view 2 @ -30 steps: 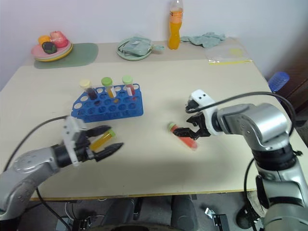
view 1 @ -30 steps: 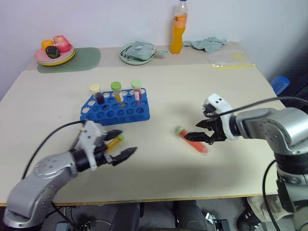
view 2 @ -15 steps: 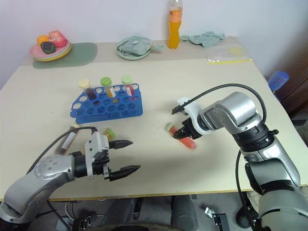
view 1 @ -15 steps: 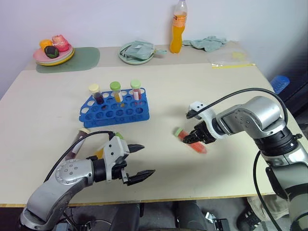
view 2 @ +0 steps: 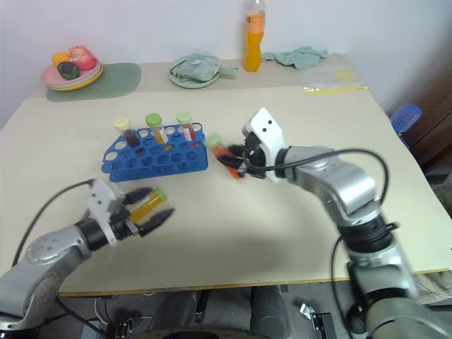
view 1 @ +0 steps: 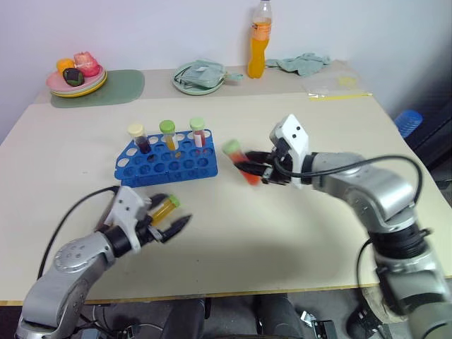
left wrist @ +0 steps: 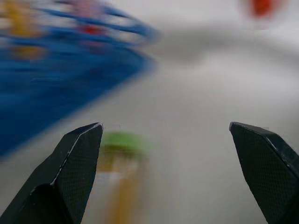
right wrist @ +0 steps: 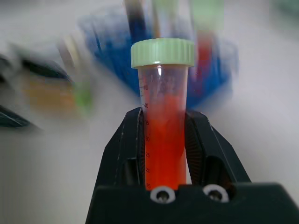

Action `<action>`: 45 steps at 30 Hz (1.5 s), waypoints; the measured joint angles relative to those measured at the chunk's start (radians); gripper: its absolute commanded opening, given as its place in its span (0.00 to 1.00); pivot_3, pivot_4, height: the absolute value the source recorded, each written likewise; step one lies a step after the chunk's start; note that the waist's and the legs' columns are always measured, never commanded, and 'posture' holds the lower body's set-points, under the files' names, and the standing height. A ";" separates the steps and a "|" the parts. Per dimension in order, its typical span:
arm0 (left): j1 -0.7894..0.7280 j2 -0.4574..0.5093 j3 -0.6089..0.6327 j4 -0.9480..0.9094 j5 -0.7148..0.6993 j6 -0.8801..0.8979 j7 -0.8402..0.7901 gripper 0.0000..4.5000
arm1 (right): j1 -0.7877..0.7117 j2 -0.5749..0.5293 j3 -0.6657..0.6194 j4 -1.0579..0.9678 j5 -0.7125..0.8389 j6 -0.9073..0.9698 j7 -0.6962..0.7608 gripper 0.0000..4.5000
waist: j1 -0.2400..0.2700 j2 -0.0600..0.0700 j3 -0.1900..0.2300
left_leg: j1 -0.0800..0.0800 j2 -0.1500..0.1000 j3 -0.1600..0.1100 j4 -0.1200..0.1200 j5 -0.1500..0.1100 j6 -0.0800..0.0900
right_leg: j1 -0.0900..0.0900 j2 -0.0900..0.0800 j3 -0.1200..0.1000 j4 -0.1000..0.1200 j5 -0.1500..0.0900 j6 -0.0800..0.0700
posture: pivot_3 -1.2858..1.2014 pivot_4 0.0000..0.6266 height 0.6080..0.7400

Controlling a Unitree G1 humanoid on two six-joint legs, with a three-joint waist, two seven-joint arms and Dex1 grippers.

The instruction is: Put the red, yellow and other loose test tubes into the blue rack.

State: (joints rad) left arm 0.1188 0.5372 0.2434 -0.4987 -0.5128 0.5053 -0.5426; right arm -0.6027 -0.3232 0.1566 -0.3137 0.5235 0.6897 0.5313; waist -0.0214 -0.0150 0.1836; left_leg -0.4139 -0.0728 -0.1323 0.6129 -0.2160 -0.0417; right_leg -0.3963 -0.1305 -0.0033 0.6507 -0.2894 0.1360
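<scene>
So the right gripper has its two black fingers clamped on a red test tube with a pale green cap, and it's holding it up off the bench, cap end pointing toward the blue rack and sitting just beside the rack's right-hand end. The rack itself is on the left-middle part of the bench, and there are three capped tubes standing upright in its back row: a dark one with a yellowish cap, a yellow one with a green cap and a red one with a light green cap. The rest of the holes I can make out look unfilled. Down near the front edge, the left gripper is spread wide with nothing in its grip; a yellow tube with a green cap lies on the bench right between its fingers, close to the upper one, but I can't tell if anything is actually touching it. Along the back of the bench there's a pink plate of fruit sitting on a green mat, a round green plate with something folded on it, an orange drink bottle, a crumpled greenish cloth and a clear bag with a yellow strip off toward the right corner.
</scene>
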 measured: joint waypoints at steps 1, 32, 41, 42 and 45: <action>-0.031 -0.026 0.024 0.036 0.009 -0.043 0.018 1.00 | 0.001 0.108 0.034 0.076 -0.067 -0.149 -0.032 0.17 | -0.001 0.000 0.000 | 0.001 0.000 0.000 -0.001 0.001 -0.002 | 0.000 0.001 0.000 0.001 0.000 0.000 | 0.52 0.24 1.00; 0.030 -0.009 0.046 0.064 0.042 -0.095 -0.022 1.00 | -0.100 0.450 0.063 0.860 -0.442 -0.882 -0.180 0.17 | -0.023 0.001 0.000 | 0.001 0.001 -0.002 -0.004 0.003 -0.006 | -0.003 0.003 0.003 0.003 0.001 -0.002 | 0.52 0.24 1.00; 0.023 -0.009 0.026 0.064 0.043 -0.092 -0.021 1.00 | -0.102 0.451 0.065 0.907 -0.455 -0.885 -0.175 0.17 | -0.022 0.001 0.000 | 0.002 0.001 -0.001 -0.004 0.003 -0.006 | -0.002 0.003 0.003 0.003 0.001 -0.002 | 0.52 0.24 1.00; 0.022 -0.010 0.021 0.064 0.043 -0.092 -0.020 1.00 | -0.104 0.451 0.065 0.913 -0.460 -0.889 -0.178 0.17 | -0.022 0.001 0.000 | 0.002 0.001 -0.001 -0.004 0.003 -0.006 | -0.002 0.003 0.003 0.003 0.001 -0.002 | 0.52 0.24 1.00; 0.015 -0.012 0.014 0.064 0.043 -0.089 -0.017 1.00 | -0.112 0.451 0.065 0.930 -0.464 -0.902 -0.186 0.17 | -0.022 0.001 0.000 | 0.002 0.001 -0.002 -0.004 0.004 -0.006 | -0.002 0.003 0.003 0.003 0.001 -0.002 | 0.52 0.24 1.00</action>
State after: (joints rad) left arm 0.1339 0.5256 0.2570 -0.4351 -0.4700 0.4166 -0.5594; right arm -0.7147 0.1280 0.2213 0.6160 0.0600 -0.2122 0.3458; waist -0.0436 -0.0141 0.1837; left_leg -0.4117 -0.0717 -0.1339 0.6093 -0.2124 -0.0480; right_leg -0.3985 -0.1270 -0.0002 0.6539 -0.2879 0.1342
